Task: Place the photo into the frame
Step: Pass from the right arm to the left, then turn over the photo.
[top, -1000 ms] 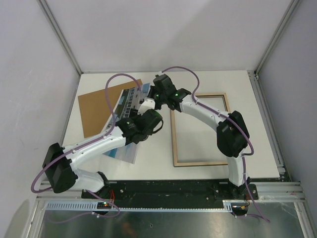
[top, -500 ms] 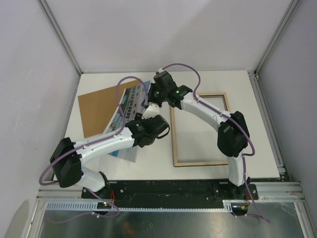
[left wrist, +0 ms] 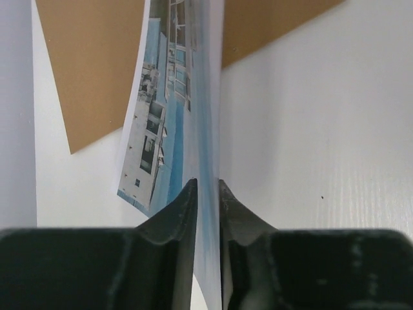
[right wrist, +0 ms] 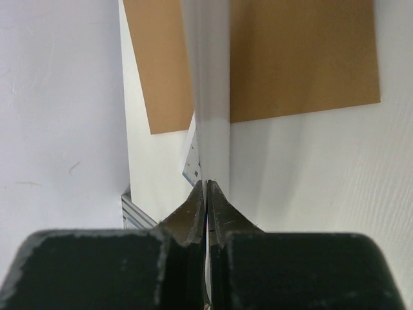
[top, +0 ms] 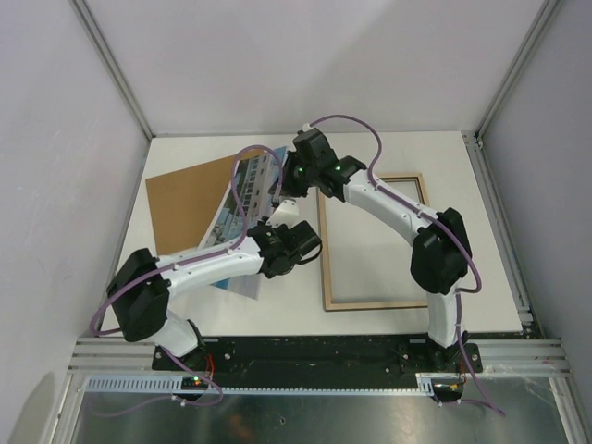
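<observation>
White table (top: 398, 153) w/ grey walls on three sides. Brown board (top: 185, 199) lies flat twd the far-left corner, skewed to the edges. Frame (top: 370, 303) lies flat in the right half, wood side up, apart from the board. Photo (top: 242, 194) stands raised on edge and bowed, left of centre, btwn board and frame (printed side faces left); can't tell if its near corner touches the table. Left gripper (left wrist: 206, 194) pinches the photo's near part, fingers close w/ the sheet btwn them. Right gripper (right wrist: 206, 190) pinches the far part, fingers pressed almost together on the paper. Both arms reach over the table's middle.
</observation>
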Robot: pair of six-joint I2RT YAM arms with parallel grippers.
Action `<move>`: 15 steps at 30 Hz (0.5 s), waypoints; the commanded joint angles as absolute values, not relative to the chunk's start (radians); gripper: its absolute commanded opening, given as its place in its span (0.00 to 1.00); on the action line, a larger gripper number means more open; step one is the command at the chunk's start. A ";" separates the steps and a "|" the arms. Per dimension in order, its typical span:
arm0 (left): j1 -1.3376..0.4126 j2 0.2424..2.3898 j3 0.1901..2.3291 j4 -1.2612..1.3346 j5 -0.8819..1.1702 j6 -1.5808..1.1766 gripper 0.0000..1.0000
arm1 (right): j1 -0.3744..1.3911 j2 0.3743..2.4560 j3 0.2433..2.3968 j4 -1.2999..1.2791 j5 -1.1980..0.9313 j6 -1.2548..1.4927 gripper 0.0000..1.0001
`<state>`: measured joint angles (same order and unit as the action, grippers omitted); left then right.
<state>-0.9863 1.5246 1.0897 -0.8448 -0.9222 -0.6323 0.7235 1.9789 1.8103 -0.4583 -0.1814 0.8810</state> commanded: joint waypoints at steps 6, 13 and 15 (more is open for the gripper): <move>-0.997 1.515 1.195 -0.884 -0.995 -0.664 0.01 | 0.718 1.880 1.799 -0.456 -0.167 0.856 0.30; -0.998 1.508 1.406 -0.885 -0.944 -0.540 0.00 | 0.650 1.641 1.746 -0.490 -0.045 0.755 0.85; -0.998 1.524 1.460 -0.884 -0.926 -0.519 0.00 | 0.614 1.520 1.702 -0.499 -0.011 0.730 0.89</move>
<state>-0.9943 1.5295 1.3392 -0.9051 -0.9245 -0.5762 0.6796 1.7744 1.7317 -0.4850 -0.1001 0.8036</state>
